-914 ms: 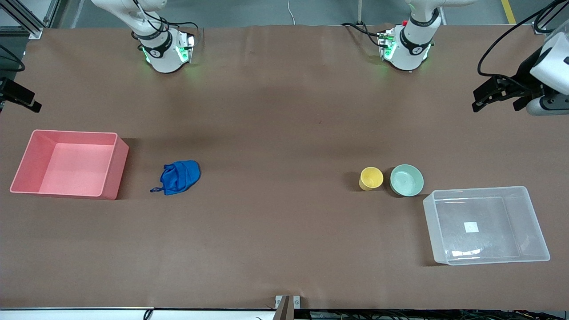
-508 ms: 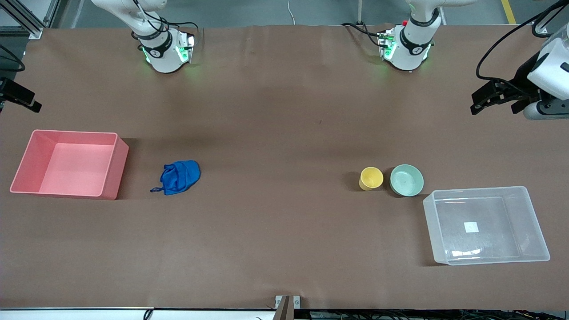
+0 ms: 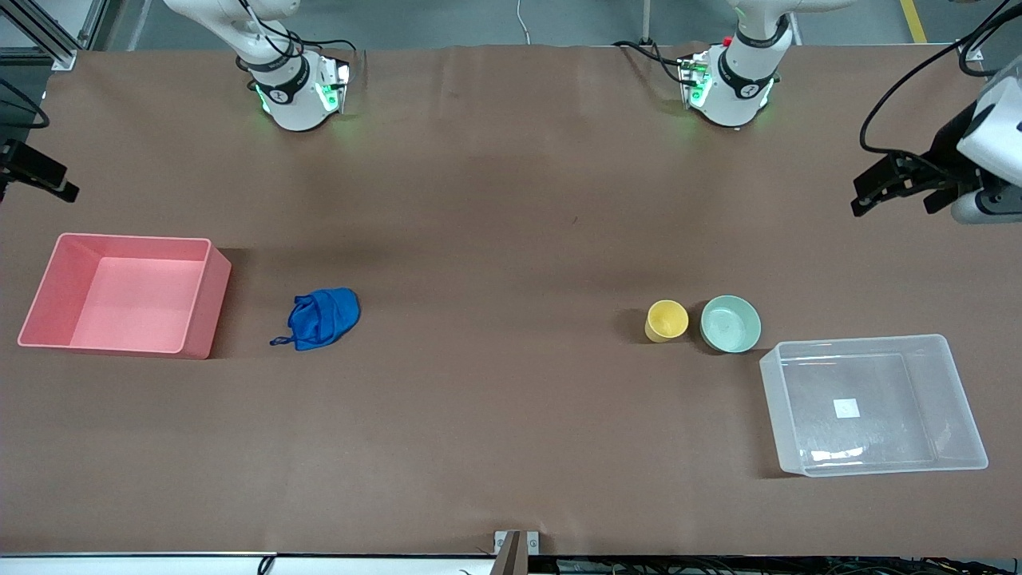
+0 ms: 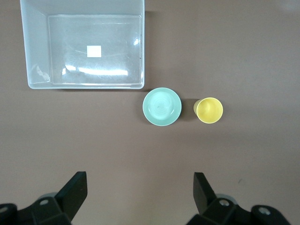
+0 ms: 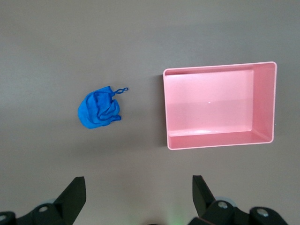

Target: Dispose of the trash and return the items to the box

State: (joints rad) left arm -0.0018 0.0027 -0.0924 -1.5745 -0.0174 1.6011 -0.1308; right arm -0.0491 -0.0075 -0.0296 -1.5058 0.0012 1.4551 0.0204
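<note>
The blue cloth bundle [image 3: 322, 318] lies on the table beside the pink bin; it also shows in the right wrist view [image 5: 99, 110]. The yellow cup [image 3: 667, 320] and the mint-green bowl [image 3: 730, 323] stand side by side next to the clear box [image 3: 958, 399]. The left wrist view shows the cup [image 4: 209, 110], the bowl [image 4: 161, 106] and the box [image 4: 37, 82], which holds nothing but its white label. My left gripper [image 3: 890, 200] [image 4: 139, 187] hangs open and empty, high over bare table at the left arm's end. My right gripper [image 3: 40, 172] [image 5: 139, 187] hangs open and empty, high over the right arm's end.
The pink bin [image 3: 204, 299] stands empty at the right arm's end, seen also in the right wrist view [image 5: 265, 105]. Both arm bases stand along the table edge farthest from the front camera. Brown table surface runs between the cloth and the cup.
My left gripper has drifted slightly over the table's end. The right gripper has barely shifted. The cloth, cup, bowl, box and bin have not moved.
</note>
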